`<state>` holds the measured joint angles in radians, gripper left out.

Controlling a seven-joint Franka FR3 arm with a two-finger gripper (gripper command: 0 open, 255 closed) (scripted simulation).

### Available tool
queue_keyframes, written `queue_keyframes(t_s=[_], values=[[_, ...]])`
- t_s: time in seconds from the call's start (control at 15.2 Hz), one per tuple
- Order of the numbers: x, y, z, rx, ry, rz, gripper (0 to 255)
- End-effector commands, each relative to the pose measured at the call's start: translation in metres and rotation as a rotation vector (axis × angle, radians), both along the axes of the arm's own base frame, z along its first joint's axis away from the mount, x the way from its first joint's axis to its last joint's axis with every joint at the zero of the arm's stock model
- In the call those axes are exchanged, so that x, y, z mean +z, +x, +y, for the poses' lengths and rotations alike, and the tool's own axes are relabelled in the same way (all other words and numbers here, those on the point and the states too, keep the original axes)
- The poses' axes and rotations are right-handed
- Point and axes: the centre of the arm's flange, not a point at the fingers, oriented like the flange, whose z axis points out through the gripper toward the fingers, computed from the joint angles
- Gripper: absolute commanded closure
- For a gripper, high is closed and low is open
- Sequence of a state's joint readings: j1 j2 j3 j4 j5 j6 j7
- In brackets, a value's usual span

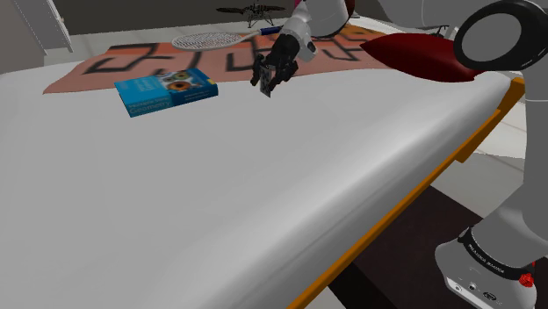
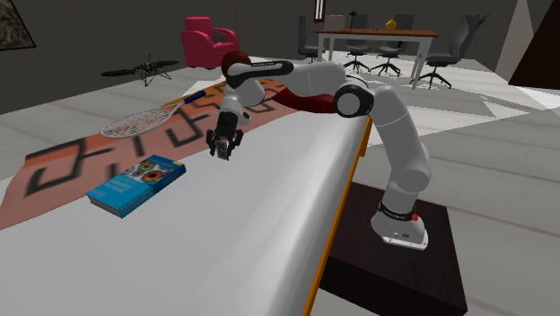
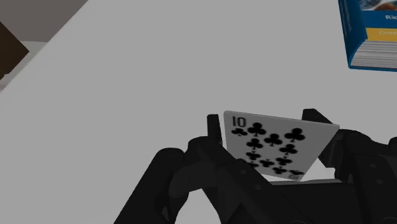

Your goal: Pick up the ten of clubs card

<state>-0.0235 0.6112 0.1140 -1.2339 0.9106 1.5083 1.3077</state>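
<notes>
The ten of clubs card [image 3: 275, 145] is white with black club pips and a "10" in its corner. It sits clasped between my black fingers [image 3: 216, 137], lifted off the white surface. In the shoulder view my gripper [image 1: 267, 81] hangs just above the white bed top, right of the blue book, with the card [image 1: 266, 85] seen as a small dark sliver in it. The second exterior view has the gripper [image 2: 222, 146] pointing down above the bed's middle, shut on the card.
A blue book [image 1: 165, 90] lies on the white bed [image 1: 263, 193] near the gripper. A patterned orange rug [image 2: 63, 171] with a racket [image 2: 136, 118] lies beyond. A dark red cushion [image 1: 421, 54] rests at the bed's far end. The bed has an orange edge [image 2: 334, 224].
</notes>
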Motion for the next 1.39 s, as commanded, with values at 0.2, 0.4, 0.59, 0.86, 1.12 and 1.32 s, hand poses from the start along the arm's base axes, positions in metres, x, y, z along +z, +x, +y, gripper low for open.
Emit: queue_keyframes(t_s=[0.2,0.4,0.59,0.86,1.12,1.32], values=[[-0.001,0.000,0.000,0.000,0.000,0.000,255],[-0.001,0.000,0.000,0.000,0.000,0.000,255],[0.005,0.000,0.000,0.000,0.000,0.000,255],[0.026,0.000,0.000,0.000,0.000,0.000,255],[0.047,0.000,0.000,0.000,0.000,0.000,255],[0.063,0.000,0.000,0.000,0.000,0.000,255]])
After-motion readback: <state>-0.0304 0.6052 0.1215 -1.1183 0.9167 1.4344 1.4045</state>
